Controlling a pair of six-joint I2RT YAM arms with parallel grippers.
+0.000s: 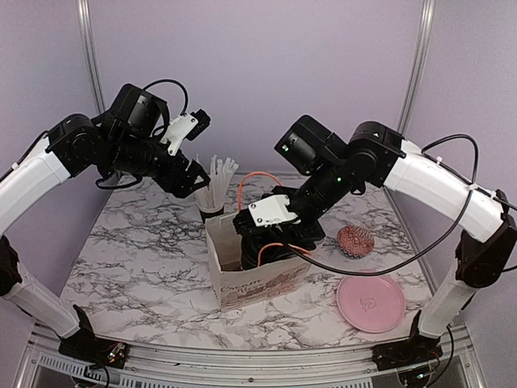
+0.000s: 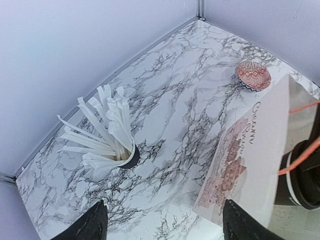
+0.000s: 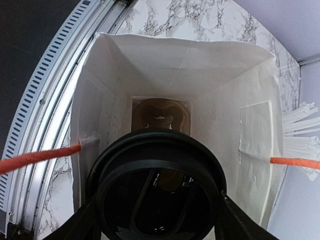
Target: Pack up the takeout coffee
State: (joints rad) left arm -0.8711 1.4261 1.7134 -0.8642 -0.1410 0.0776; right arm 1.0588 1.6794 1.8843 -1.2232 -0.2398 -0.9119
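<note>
Your right gripper (image 3: 159,225) is clamped around the lidded coffee cup (image 3: 157,185), holding it in the open mouth of the paper bag (image 3: 175,60). Your left gripper (image 2: 165,227) hangs wide open and holds nothing, near the cup of straws (image 2: 107,135).

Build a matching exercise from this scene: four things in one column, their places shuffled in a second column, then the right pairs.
Things
1. lidded coffee cup
2. straw cup
3. pink plate
4. patterned round object

Places
A. on the table, just behind the paper bag
B. right of the bag, behind the plate
C. in the bag's open top, gripped by the right hand
D. near the table's front right edge

Pairs: 1-C, 2-A, 3-D, 4-B
</note>
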